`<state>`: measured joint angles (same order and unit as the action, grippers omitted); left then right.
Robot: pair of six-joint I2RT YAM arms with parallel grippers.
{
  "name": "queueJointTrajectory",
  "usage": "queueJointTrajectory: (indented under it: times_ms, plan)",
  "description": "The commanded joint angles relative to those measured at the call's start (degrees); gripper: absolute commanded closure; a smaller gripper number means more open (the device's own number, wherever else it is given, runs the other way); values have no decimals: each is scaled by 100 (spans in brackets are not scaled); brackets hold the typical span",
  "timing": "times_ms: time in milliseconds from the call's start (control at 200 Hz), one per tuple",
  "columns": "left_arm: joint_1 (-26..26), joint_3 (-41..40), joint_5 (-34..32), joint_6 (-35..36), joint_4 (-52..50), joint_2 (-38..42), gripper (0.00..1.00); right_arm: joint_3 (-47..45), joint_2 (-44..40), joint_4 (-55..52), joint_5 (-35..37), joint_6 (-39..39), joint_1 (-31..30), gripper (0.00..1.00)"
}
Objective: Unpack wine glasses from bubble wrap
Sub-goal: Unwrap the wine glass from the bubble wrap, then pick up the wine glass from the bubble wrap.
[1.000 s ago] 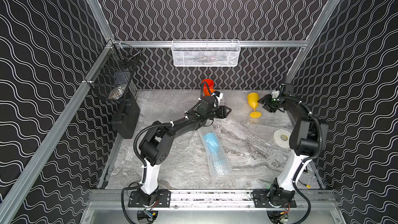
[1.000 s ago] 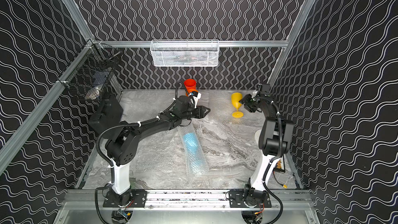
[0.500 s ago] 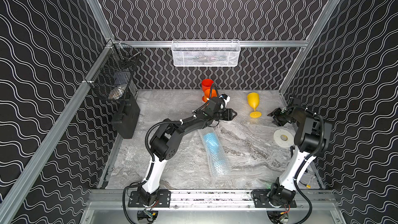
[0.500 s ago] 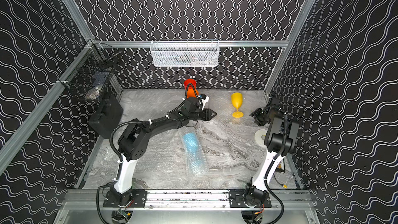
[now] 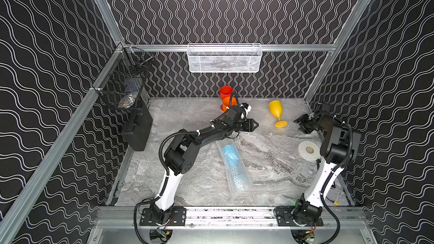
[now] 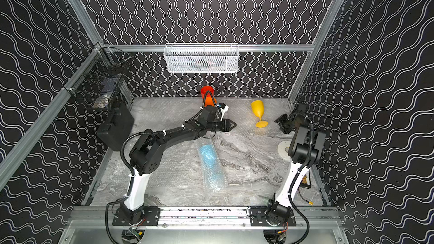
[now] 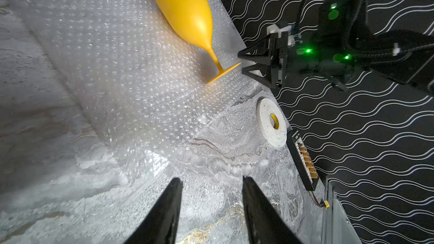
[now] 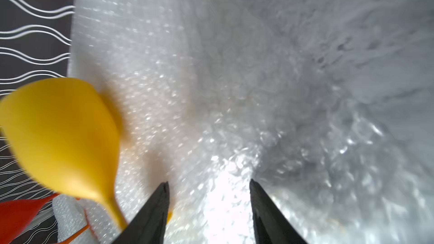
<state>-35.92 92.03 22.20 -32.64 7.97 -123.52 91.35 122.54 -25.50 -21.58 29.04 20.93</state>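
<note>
Yellow goblet (image 5: pixel 276 111) lies on its side on a flat sheet (image 7: pixel 117 55) of bubble wrap at about two o'clock on the table, touched by nothing. A second ago the right gripper (image 7: pixel 241 63) was close against its bowl. It has since backed off toward three o'clock, near the side wall, and now sits just beside the foot with jaws apart and nothing between them. The left gripper (image 5: pixel 256 125) has barely moved and is at the yellow one's nine o'clock, jaws likewise spread and empty. Red goblet (image 5: pixel 226 91) and orange sit together at twelve o'clock by the back wall, the orange partly hidden behind the left wrist. That reads as the yellow goblet set down and let go, so three look unpacked. The blue goblet (image 5: pixel 231 156) lies inside its roll (image 5: pixel 236 174) near the table's centre, running toward six o'clock, with neither arm on it. The yellow one is likely the next job.
</note>
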Motion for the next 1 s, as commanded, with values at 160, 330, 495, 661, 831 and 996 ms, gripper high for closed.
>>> queueJointTrajectory:
  times_ms: [160,330,495,661,831,996]
  plan:
    - [128,-45,-162,245,-161,348,52,934,-88,-739,223,-734,-459,35]
    - [145,-62,-208,319,-380,525,52,2170,701,-1599,381,-1374,-1006,32]
    - [176,-231,-268,346,-533,752,52,3004,1212,-1898,866,-1653,-1316,26]
    - [199,-442,-319,346,-551,948,51,3114,1349,-1709,947,-1671,-1435,24]
    - [206,-526,-291,333,-550,997,51,3199,1487,-1663,1334,-1820,-1565,22]
    - [212,-603,-251,280,-480,1041,51,3276,1551,-1554,1451,-1893,-1609,18]
